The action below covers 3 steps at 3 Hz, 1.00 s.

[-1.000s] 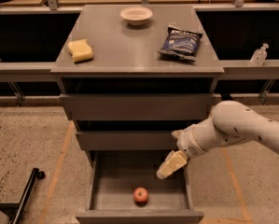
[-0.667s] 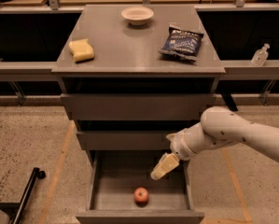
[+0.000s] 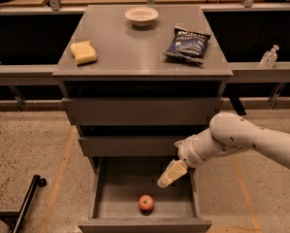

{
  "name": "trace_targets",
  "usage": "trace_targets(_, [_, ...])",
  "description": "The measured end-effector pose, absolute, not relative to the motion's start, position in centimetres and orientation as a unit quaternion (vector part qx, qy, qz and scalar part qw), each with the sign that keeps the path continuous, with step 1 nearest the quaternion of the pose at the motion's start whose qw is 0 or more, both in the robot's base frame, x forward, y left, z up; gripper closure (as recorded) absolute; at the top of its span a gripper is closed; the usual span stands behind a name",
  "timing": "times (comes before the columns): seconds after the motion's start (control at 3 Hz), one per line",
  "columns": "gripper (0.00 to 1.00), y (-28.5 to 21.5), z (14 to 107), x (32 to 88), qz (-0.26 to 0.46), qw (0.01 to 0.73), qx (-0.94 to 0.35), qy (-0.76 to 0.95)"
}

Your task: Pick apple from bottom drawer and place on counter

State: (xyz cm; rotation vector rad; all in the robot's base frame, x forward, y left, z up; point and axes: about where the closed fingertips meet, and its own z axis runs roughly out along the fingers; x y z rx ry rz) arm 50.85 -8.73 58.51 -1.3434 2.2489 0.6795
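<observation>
The gripper (image 3: 163, 180) hangs over the open bottom drawer (image 3: 119, 191), tipped down. It is spread wide. The apple (image 3: 146, 203) sits just below it, a bit left, near the drawer's front, not touched. The counter (image 3: 135, 50) is high above, with 1 bowl (image 3: 141, 15) on it.

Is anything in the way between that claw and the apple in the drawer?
Nothing visible. The gripper hangs over the open bottom drawer, behind and right of the apple, with only bare drawer floor between them.
</observation>
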Motion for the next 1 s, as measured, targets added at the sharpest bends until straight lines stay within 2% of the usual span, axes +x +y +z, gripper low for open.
trace_targets(1.0, [0.0,-8.7,47.0,54.5,0.223,0.168,-0.48,0.832])
